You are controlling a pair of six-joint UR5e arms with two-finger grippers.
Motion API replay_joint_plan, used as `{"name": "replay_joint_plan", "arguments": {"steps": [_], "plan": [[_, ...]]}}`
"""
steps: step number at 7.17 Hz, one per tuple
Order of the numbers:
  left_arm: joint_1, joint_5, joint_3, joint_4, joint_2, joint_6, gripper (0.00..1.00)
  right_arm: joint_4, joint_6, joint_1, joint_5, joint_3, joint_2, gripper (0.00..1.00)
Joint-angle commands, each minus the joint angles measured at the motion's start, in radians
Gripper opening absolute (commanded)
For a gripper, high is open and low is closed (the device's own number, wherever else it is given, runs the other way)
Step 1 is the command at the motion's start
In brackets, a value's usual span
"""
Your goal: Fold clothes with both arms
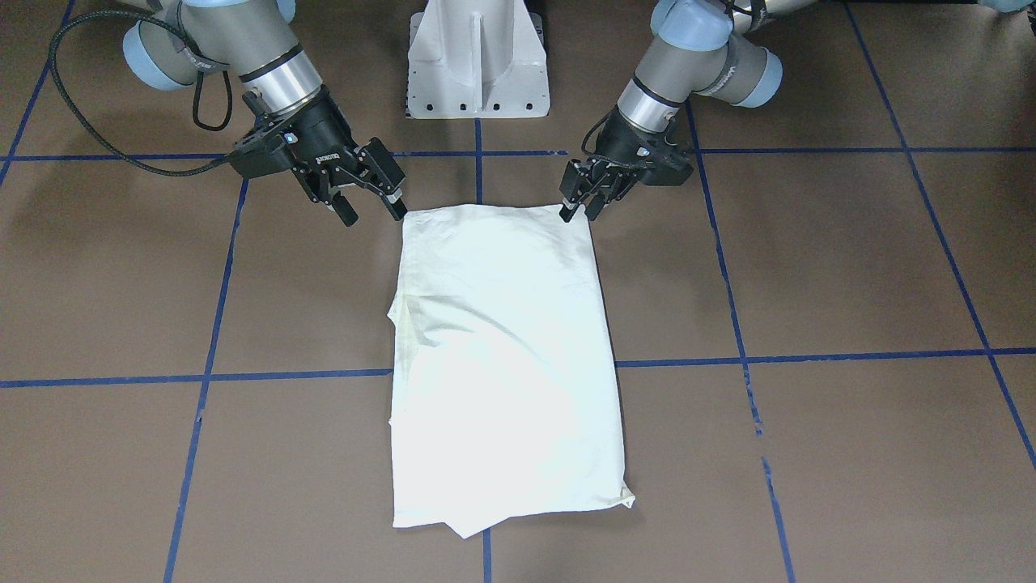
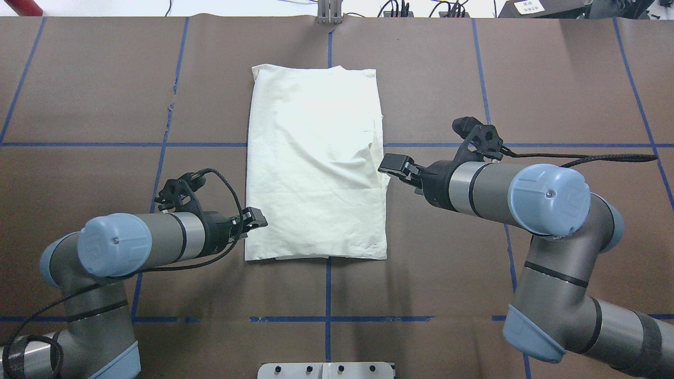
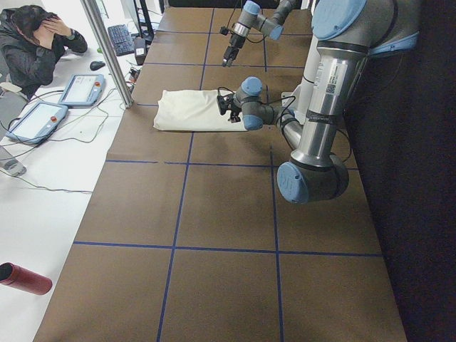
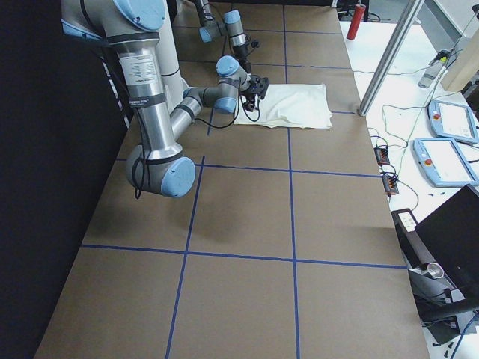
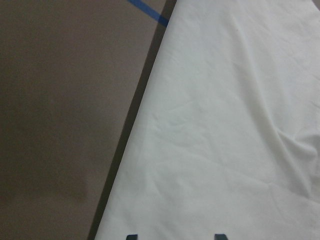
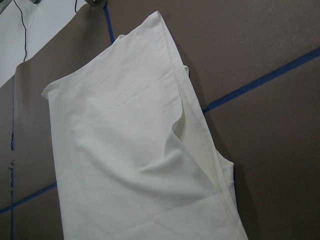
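Your shirt (image 1: 502, 348) lies flat in the middle of the worktop (image 1: 809, 283), plain side up. It is folded into 1 long narrow rectangle that runs away from the robot. Both end effectors are open and hold nothing. The left end effector (image 1: 578, 212) sits at the near corner on its side, and its wrist view shows it low over the cloth with the fingertips apart. The right end effector (image 1: 374, 215) hangs by the other near corner with its jaws spread wide. Its wrist view takes in so much of the shirt that I judge it to be higher up.

Watch these 3 risks:

1. The 2 grasps may be uneven. If 1 end effector closes lower or further along the edge than the other, the near end will lift crooked and the next fold will land skewed.
2. The right side may be pinched through only 1 layer. The side hem (image 6: 195, 130) gapes there, with the upper layer peeled away from the lower. A shallow pinch would take the top layer alone and pull the earlier fold open.
3. The far end may drag. A small tail (image 1: 625, 495) already pokes out at the far corner, so a fast or low carry could slide the stack and spread the layers.
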Motion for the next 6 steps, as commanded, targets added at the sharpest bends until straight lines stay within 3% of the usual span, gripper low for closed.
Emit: {"name": "replay_joint_plan", "arguments": {"steps": [1,6], "plan": [[0.033,0.033,0.013,0.029,0.003,-0.009,0.6,0.0,0.001,-0.001,-0.001,-0.001,-0.002,0.99],[0.073,0.038,0.013,0.063,0.017,-0.009,0.61,0.0,0.001,-0.001,-0.009,-0.001,-0.002,0.99]]}}
